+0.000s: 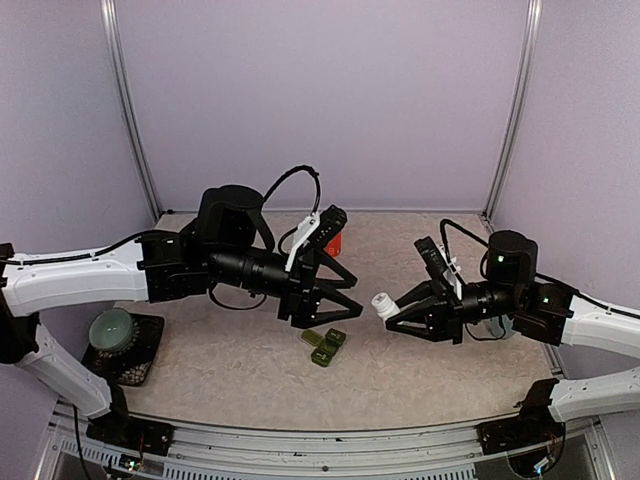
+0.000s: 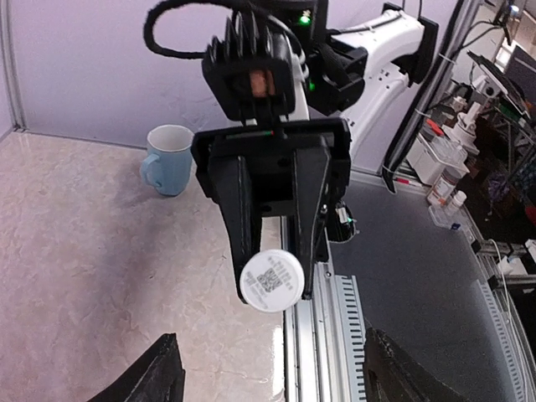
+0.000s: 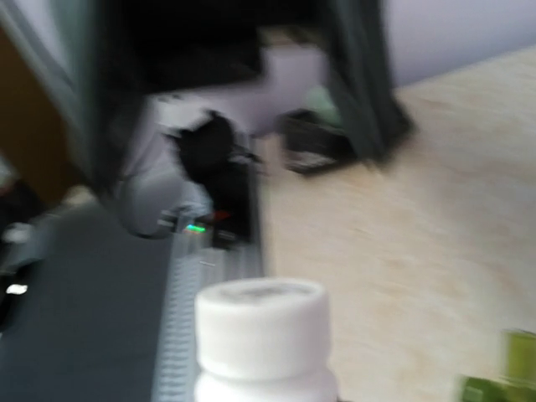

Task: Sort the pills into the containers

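Holding the white pill bottle (image 1: pixel 381 303) mid-frame, our right gripper (image 1: pixel 393 312) is clamped on it; the left gripper (image 1: pixel 358 296) gapes empty. The containers (image 1: pixel 325 346) lie lower centre. Next (we judge), the left must close squarely on the cap (image 2: pixel 271 280).

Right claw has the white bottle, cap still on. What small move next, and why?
Probably ease the left claw onto the cap and close: its jaws stand open, facing the capped bottle that the right claw grips, near the containers.
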Available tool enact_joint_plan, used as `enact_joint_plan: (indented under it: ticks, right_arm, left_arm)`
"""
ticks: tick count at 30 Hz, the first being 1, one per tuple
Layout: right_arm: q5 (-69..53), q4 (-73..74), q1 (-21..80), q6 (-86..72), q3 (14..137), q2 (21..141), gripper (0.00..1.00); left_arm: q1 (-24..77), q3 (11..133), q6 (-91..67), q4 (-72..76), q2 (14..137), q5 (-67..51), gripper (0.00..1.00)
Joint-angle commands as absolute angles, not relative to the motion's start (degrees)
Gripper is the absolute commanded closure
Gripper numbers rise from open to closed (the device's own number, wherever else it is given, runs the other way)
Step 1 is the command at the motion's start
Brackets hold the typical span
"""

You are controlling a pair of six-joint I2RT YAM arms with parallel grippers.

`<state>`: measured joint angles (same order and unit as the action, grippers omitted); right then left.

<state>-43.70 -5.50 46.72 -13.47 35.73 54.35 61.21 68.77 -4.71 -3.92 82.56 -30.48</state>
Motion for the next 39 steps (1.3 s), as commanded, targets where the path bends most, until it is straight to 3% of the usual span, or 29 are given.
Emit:
enact_joint_plan:
  ticks: [1, 16, 21, 25, 30, 39]
  right_arm:
    - [-55.2, -13.7, 47.0, -21.5, 35.5, 53.6, 0.82]
    - [-59.2, -19.8, 47.1, -25.8, 34.4, 56.9, 0.82]
    - [-59.3, -20.0, 47.1, -25.6, 34.2, 57.8, 0.82]
    - [-59.4, -20.2, 47.1, -25.3, 33.9, 58.3, 0.82]
    - [-58.9, -19.8, 47.1, -24.5, 33.9, 58.7, 0.82]
    - [-53.3, -9.6, 47.1, -17.8, 36.8, 57.6, 0.82]
  left_arm:
    - [63.4, 68.2, 3.7, -2.2, 83.0, -35.5, 0.29]
    - [65.0, 74.4, 4.3, -1.9, 88.5, -37.4, 0.45]
    - [65.0, 74.1, 4.2, -0.5, 88.1, -37.8, 0.55]
    - [65.0, 74.1, 4.4, -0.3, 88.2, -37.9, 0.56]
    - [65.0, 73.8, 3.8, 0.3, 88.6, -38.5, 0.67]
    - [65.0, 74.8, 0.3, -0.3, 89.9, -36.5, 0.81]
